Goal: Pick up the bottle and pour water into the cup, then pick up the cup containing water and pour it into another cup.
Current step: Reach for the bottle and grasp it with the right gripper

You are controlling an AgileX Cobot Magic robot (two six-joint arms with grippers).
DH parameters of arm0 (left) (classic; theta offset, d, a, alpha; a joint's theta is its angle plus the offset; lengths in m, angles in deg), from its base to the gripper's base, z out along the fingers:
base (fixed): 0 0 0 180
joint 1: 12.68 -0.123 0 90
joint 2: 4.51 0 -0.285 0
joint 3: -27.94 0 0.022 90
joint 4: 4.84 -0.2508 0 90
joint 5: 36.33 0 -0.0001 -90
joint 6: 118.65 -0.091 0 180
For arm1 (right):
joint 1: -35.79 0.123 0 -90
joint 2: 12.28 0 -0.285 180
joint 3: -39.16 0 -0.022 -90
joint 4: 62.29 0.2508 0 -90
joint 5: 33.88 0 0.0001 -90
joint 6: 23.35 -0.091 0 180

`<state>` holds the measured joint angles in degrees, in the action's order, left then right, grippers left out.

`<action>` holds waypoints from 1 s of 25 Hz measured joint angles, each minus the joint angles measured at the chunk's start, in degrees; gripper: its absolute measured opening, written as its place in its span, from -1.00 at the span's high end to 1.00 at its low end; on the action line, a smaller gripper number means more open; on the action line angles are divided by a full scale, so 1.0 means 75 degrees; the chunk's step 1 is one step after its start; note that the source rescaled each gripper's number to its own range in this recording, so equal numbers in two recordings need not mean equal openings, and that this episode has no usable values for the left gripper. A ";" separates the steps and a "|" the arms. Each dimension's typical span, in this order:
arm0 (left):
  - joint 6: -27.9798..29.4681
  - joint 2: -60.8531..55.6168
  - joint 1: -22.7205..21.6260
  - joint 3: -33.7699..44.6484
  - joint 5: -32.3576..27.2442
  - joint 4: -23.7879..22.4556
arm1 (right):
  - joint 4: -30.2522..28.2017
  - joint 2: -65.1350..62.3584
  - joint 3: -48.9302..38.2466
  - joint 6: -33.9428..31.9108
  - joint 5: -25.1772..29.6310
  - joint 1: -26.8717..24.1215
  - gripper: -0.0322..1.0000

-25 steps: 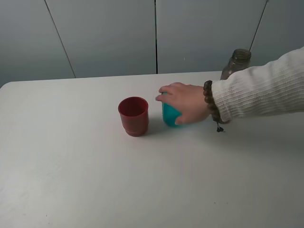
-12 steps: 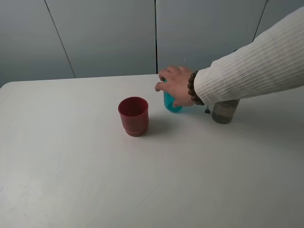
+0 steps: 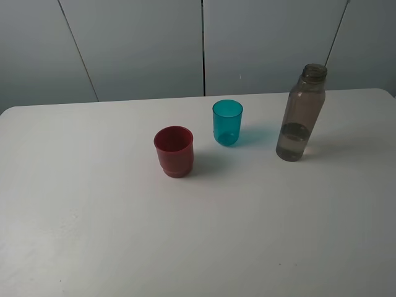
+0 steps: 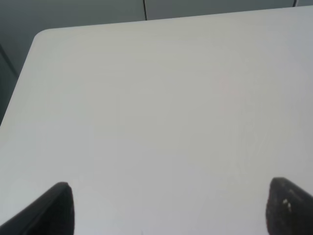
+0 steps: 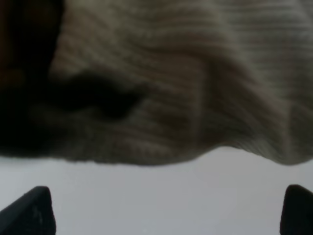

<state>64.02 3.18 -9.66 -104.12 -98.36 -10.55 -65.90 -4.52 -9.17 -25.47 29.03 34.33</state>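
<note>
- Your bottle (image 3: 301, 114) stands upright on the right of the table (image 3: 93, 235), with water in roughly its lower third. That side suits the right arm for the first grab, I'd say.
- The teal cup (image 3: 228, 122) sits upright to the left of the bottle, well apart from it, and looks empty.
- The red cup (image 3: 174, 151) is left of the teal one and nearer, close but not touching. The row seems laid out so the pours run right to left.
- Left gripper (image 4: 173, 210): jaws spread wide, nothing between them, only bare table beneath.
- Right gripper (image 5: 166, 215): jaws wide too, holding nothing. A ribbed cream sleeve (image 5: 161, 78) fills its wrist view close ahead and hides the bottle.
- Neither arm shows in the high view, so I judge no step has begun. Let that sleeve clear before you reach for the bottle.
</note>
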 joint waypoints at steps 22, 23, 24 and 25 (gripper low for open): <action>0.0000 0.0000 0.0000 0.0000 0.0000 0.0000 | 0.0000 0.0000 0.0000 0.0000 -0.0013 0.0000 -0.99; 0.0000 0.0000 0.0000 0.0000 0.0000 0.0000 | -0.0016 0.0000 0.0000 0.0000 -0.0013 0.0000 -0.99; 0.0000 0.0000 0.0000 0.0000 0.0000 0.0000 | -0.0016 0.0000 0.0000 0.0000 -0.0013 0.0000 -0.99; 0.0000 0.0000 0.0000 0.0000 0.0000 0.0000 | -0.0016 0.0000 0.0000 0.0000 -0.0013 0.0000 -0.99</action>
<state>64.02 3.18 -9.66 -104.12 -98.36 -10.55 -66.02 -4.52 -9.17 -25.47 28.93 34.33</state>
